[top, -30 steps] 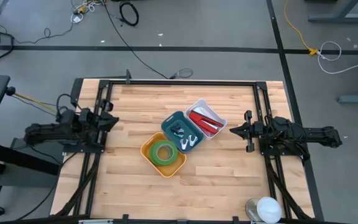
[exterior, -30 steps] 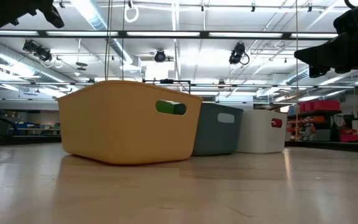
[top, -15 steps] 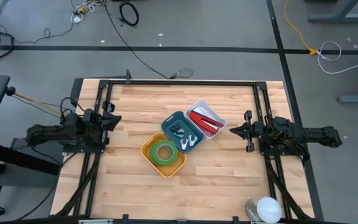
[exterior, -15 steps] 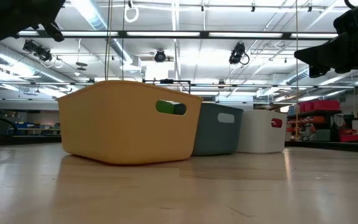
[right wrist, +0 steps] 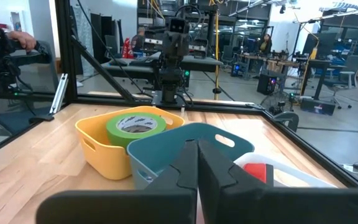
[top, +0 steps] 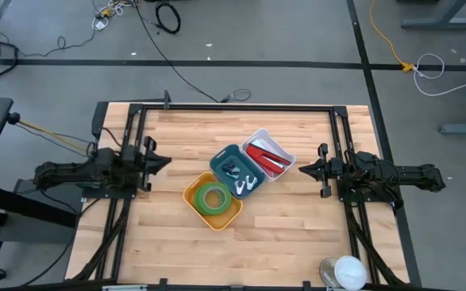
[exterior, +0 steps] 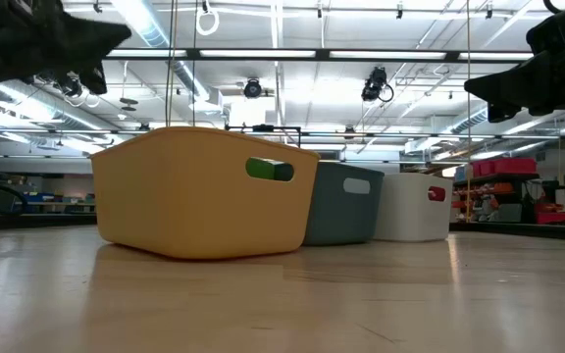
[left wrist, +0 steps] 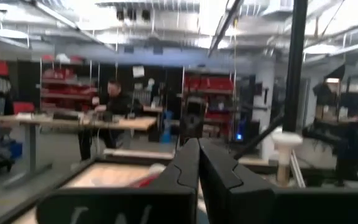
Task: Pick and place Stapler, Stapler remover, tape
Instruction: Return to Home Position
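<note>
Standing clear of the bins, the right arm is waiting at the side edge of the bench (top: 298,234) while the left arm moves down and inward, with the sorting apparently complete.
At centre frame of the high view, the red stapler (top: 264,156) is lying in the white bin (top: 291,159), the pale staple remover (top: 245,184) in the blue bin (top: 217,158), and the green tape (top: 213,197) in the yellow bin (top: 189,194). The left pincer (top: 158,162), at middle left, and the right pincer (top: 304,170), at middle right, are both holding their fingers pressed together on nothing, each pointing inward and well apart from the bins. Likely risk: while homing, an inward swing of the left arm could clip the yellow bin, the nearest to it, and shift it.
</note>
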`<state>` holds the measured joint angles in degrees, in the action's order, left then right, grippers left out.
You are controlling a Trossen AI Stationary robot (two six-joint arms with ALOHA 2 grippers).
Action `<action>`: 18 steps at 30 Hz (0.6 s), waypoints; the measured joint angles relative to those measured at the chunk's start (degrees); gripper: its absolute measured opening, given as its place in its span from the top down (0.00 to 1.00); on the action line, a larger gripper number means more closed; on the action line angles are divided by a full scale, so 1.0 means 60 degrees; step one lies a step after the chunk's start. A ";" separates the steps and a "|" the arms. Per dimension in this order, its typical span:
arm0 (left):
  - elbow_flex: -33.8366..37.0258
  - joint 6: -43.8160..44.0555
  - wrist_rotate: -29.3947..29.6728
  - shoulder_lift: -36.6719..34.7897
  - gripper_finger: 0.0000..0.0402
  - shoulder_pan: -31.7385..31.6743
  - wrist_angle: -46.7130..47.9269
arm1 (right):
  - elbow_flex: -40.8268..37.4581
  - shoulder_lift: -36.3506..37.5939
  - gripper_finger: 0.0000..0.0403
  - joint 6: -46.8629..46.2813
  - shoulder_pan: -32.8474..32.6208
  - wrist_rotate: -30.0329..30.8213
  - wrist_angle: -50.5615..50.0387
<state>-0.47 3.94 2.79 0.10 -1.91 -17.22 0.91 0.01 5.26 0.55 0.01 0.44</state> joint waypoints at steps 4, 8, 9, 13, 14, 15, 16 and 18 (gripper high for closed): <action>0.0000 -0.0010 -0.0002 0.0000 0.98 0.0000 0.0614 | 0.0000 0.0000 1.00 0.0000 -0.0001 0.0000 -0.0002; 0.0004 -0.0007 -0.0004 0.0000 0.98 0.0000 0.1338 | 0.0000 0.0000 1.00 -0.0002 -0.0003 0.0000 0.0000; 0.0004 -0.0007 -0.0009 0.0000 0.98 0.0000 0.1489 | 0.0000 0.0000 1.00 0.0000 -0.0003 0.0003 -0.0003; 0.0004 0.0000 -0.0289 0.0000 0.98 0.0000 0.2061 | 0.0000 0.0000 1.00 0.0000 -0.0003 0.0000 0.0000; 0.0004 0.0020 -0.0367 0.0000 0.98 0.0000 0.2173 | 0.0000 0.0000 1.00 -0.0003 -0.0002 0.0001 0.0001; 0.0004 0.0031 -0.0433 0.0000 0.98 0.0000 0.2266 | 0.0000 0.0000 1.00 0.0000 0.0001 0.0001 0.0001; 0.0004 0.0044 -0.0480 -0.0004 0.98 0.0000 0.2379 | 0.0000 0.0000 1.00 0.0000 0.0000 0.0001 0.0000; 0.0004 0.0050 -0.0545 0.0000 0.98 0.0000 0.2574 | 0.0000 0.0000 1.00 -0.0001 -0.0003 0.0001 -0.0001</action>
<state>-0.45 4.24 -0.48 0.10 -1.91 -1.77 0.91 0.01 5.25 0.54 0.02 0.44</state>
